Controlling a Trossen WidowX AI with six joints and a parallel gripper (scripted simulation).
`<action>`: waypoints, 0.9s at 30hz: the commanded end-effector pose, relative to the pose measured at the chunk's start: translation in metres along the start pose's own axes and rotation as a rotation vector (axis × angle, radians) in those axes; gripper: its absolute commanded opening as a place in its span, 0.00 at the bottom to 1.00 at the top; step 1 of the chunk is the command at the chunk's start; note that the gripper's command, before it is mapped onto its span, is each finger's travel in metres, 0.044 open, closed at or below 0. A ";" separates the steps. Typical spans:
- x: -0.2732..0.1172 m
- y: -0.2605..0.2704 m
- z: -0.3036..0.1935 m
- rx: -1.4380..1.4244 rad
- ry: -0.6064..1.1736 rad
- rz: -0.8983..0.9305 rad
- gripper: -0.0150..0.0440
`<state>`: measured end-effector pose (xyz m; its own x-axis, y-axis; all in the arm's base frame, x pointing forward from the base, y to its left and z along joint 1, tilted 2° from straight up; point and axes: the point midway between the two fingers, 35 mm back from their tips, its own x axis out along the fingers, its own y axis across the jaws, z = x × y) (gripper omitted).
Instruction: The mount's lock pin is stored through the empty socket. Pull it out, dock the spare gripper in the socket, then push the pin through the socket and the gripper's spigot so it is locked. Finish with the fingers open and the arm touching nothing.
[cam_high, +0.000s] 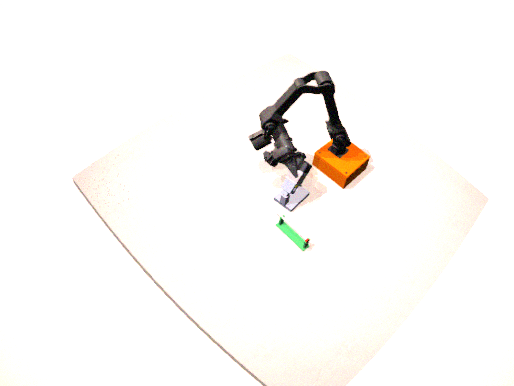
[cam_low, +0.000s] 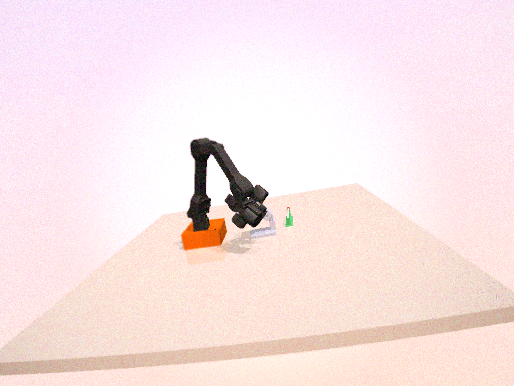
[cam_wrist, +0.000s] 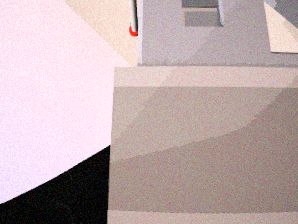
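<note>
The pale spare gripper (cam_high: 300, 174) (cam_wrist: 200, 150) is a wide beige block in the wrist view. My gripper (cam_high: 301, 172) is shut on it and tilted down at the mount. The grey mount (cam_high: 301, 198) (cam_low: 262, 233) (cam_wrist: 162, 47) has a slanted socket block on a flat base. The block's edge meets the mount's face in the wrist view. The spigot is hidden, seemingly inside the socket; its depth cannot be told. The lock pin is out of the socket, lying across the green rack (cam_high: 291, 236) (cam_low: 289, 222); its red end (cam_high: 307, 241) (cam_low: 288, 208) (cam_wrist: 134, 32) shows.
The orange base block (cam_high: 340, 162) (cam_low: 204, 236) carries the arm, behind the mount in the top view. The green rack stands close to the mount on the side away from the arm's base. The table's edge (cam_low: 260, 346) is far from the mount.
</note>
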<state>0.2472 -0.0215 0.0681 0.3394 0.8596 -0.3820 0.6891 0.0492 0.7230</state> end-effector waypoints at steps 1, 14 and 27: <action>0.000 0.000 0.000 -0.002 -0.001 0.000 0.52; 0.000 0.000 -0.001 -0.002 -0.001 0.000 1.00; -0.017 0.002 -0.027 0.009 0.003 0.013 1.00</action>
<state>0.2309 -0.0228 0.0876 0.3479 0.8620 -0.3687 0.6902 0.0306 0.7230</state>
